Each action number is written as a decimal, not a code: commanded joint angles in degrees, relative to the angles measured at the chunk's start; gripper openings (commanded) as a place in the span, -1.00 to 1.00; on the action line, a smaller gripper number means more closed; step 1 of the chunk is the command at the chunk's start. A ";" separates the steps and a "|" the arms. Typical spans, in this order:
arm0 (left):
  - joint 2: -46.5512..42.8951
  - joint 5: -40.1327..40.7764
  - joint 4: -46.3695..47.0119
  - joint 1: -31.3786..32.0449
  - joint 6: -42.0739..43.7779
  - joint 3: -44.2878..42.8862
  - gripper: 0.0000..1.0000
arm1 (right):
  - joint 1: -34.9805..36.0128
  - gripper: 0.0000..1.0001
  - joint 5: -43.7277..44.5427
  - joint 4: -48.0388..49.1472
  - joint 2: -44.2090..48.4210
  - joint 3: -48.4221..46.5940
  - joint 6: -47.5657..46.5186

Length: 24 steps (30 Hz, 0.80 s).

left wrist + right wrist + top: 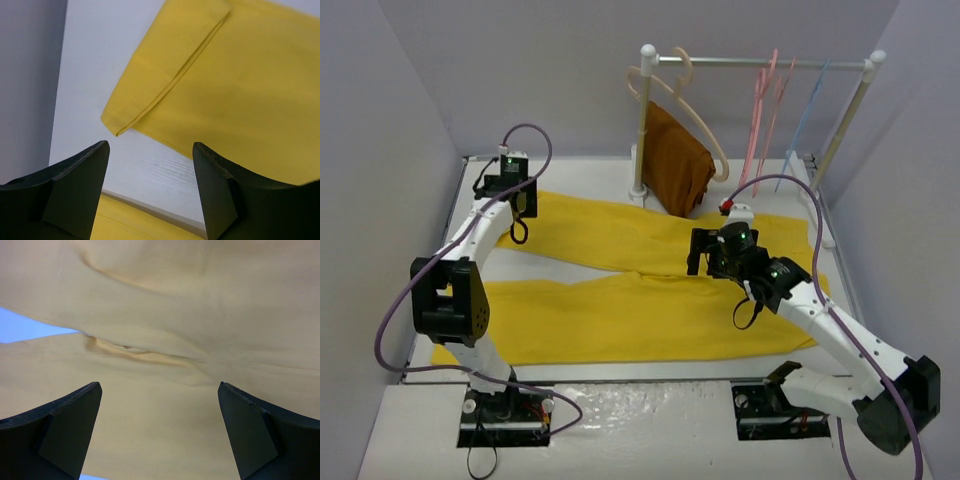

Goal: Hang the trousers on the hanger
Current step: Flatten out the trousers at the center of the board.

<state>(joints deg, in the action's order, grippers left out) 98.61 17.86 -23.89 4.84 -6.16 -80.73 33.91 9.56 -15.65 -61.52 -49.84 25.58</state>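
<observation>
The yellow trousers (650, 300) lie flat on the white table, both legs running left and the waist to the right. My left gripper (512, 200) hovers open over the hem of the far leg (165, 80), with bare table between its fingers (80, 185). My right gripper (705, 262) stands open above the crotch fold (140, 351), its fingers (65, 430) spread wide with only flat cloth below them. Two thin pink hangers (762, 100) hang by their hooks from the rail at the back right. Neither gripper holds anything.
A clothes rail (760, 62) on two posts stands at the back. It carries a thick beige hanger (692, 110) with a rust-brown cloth (675, 165) and a light blue hanger (808, 115). Grey walls close in on both sides.
</observation>
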 commanded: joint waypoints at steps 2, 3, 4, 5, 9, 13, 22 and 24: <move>9.29 -0.29 -2.53 -1.97 9.91 -9.93 0.29 | 0.45 1.00 -1.30 0.15 2.92 -2.70 -5.02; 10.81 0.33 -3.23 -1.97 10.64 -11.21 0.29 | 0.45 1.00 -1.35 0.16 3.01 -2.54 -5.40; 12.11 0.98 -3.59 -2.02 11.30 -12.10 0.29 | 0.45 1.00 -1.46 0.10 3.07 -2.30 -5.70; 12.90 1.34 -3.54 -2.06 12.00 -12.30 0.29 | 0.45 1.00 -1.54 0.09 2.97 -2.00 -5.86; 16.25 3.16 -3.89 -2.19 14.58 -12.83 0.29 | 0.44 1.00 -2.06 0.26 2.08 -1.03 -6.23; 19.07 4.48 -5.21 -2.71 15.48 -13.65 0.29 | 0.42 1.00 -2.18 0.60 1.07 -0.03 -6.69; 23.85 6.26 -6.18 -4.41 13.60 -16.04 0.16 | 0.37 1.00 -4.07 1.41 0.96 0.83 -8.46; 24.30 6.85 -5.25 -4.49 13.15 -16.08 0.06 | 0.45 1.00 -4.65 1.43 0.96 1.27 -8.73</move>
<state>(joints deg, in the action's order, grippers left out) 123.43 21.76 -29.27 1.36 7.44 -94.18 33.91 6.34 -16.59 -60.51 -48.77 18.50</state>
